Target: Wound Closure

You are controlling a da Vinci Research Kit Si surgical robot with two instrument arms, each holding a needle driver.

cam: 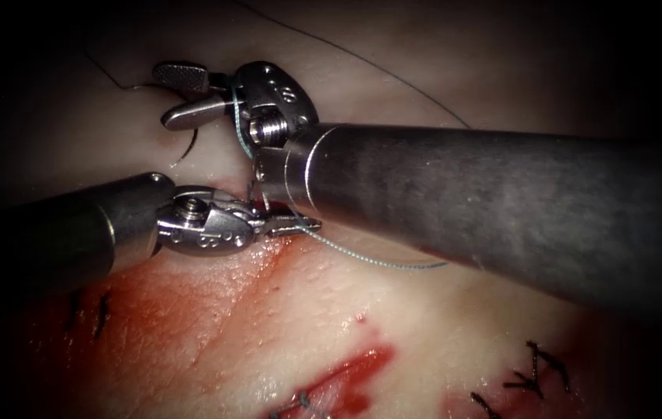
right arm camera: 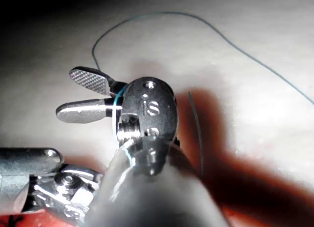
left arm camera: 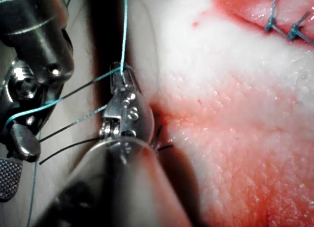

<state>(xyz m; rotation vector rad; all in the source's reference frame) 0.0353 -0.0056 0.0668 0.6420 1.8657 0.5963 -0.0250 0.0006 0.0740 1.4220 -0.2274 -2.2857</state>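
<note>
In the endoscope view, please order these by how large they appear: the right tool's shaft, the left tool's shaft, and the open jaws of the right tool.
As they look, largest first:
1. Right tool's shaft, also nearest the camera, which enlarges it.
2. Left tool's shaft.
3. Right tool's open jaws, holding nothing; thread loops around its wrist.

The left tool holds the thread.

Right tool (cam: pixel 179 97) above the tissue (cam: pixel 439 334), jaws spread apart and holding nothing, thread (cam: pixel 241 128) wound round its wrist. Left tool (cam: pixel 296 225) below it, jaws clamped on the thread at the cut's upper end. Red fluid (cam: pixel 350 376) along the cut (cam: pixel 253 279); dark stitches (cam: pixel 536 372) lower right.
</note>
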